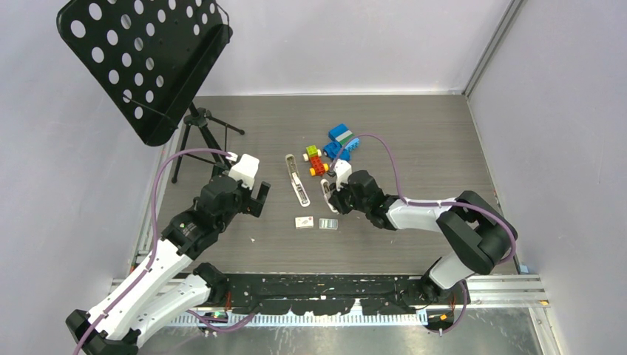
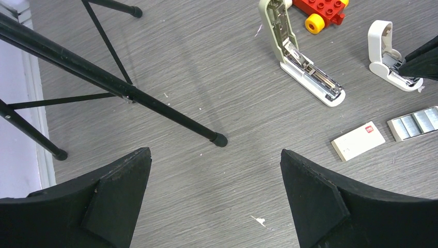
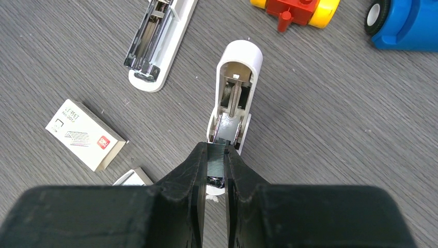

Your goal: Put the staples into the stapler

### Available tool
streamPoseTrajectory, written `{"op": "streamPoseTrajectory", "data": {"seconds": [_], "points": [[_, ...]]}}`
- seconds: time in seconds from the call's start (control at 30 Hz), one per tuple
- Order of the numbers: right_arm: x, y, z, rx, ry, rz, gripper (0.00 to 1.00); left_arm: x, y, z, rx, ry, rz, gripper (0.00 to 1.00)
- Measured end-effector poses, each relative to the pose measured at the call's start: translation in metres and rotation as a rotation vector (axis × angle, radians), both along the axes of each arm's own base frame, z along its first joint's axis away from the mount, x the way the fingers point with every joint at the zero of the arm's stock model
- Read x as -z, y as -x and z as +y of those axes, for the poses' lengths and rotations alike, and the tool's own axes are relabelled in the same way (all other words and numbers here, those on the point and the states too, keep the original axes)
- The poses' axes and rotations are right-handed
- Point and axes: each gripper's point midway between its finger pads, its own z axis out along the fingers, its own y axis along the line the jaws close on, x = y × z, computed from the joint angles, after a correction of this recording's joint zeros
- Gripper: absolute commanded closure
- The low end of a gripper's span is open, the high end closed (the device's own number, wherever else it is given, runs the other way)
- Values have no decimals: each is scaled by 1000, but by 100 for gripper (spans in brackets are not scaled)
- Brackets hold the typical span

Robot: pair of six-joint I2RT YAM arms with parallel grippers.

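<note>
Overhead: stapler [image 1: 297, 180] lies open at the middle of the desk [image 1: 421, 140]; staples [image 1: 328, 223] lie nearer the near edge, beside a box [image 1: 304, 221]. Left wrist: left gripper [image 2: 215, 151] spread wide above desk. Right wrist: right gripper [image 3: 216, 152] pinches the near end of a small white open stapler [image 3: 240, 57].

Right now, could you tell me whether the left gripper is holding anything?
No: the left gripper stands wide open above the table, gripping nothing.

box [image 1: 304, 221] left of staples [image 1: 329, 223] | two open staplers behind them
</note>
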Motion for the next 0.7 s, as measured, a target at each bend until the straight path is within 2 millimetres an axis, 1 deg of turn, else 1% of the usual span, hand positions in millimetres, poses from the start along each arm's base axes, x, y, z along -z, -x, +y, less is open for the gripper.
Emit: {"op": "streamPoseTrajectory", "data": {"seconds": [0.47,0.7], "points": [[-1,-5,5,0,3,6,93,0,0,0,3,3,2,2],[0,-7,3,19,8,4,93,0,0,0,2,3,2,2]]}}
